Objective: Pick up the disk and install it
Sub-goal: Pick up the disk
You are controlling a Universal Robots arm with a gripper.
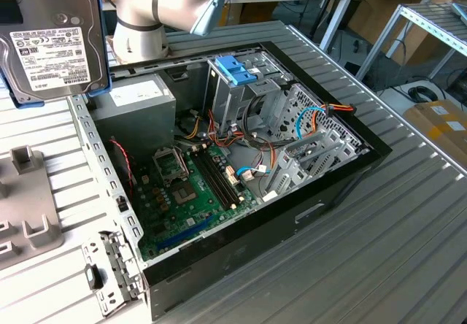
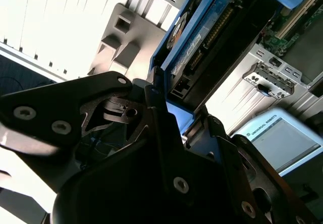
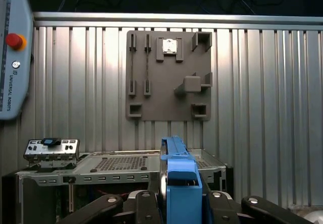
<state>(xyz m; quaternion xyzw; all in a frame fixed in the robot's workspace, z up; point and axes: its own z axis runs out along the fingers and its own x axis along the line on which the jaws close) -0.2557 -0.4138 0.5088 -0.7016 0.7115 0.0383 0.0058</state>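
The disk (image 1: 51,36), a grey-metal drive with a white label in a light-blue carrier, hangs in the air at the exterior view's upper left, above the table and left of the open computer case (image 1: 343,178). It stands on edge, label towards the camera. In the second wrist view my gripper (image 2: 179,110) is shut on the disk (image 2: 197,37), black fingers (image 2: 154,95) clamping the carrier's blue edge. In the first wrist view the disk (image 3: 179,178) rises edge-on between the fingers of the gripper (image 3: 179,206). The robot arm (image 1: 160,6) stands behind the case.
Inside the case stand an upright metal drive cage with a blue handle (image 1: 237,68), a motherboard (image 1: 190,193), a power supply (image 1: 135,101) and loose cables. A grey fixture plate (image 3: 166,77) lies on the ribbed table, and a metal bracket (image 1: 109,269) sticks out from the edge of the case. A teach pendant (image 3: 12,57) lies nearby.
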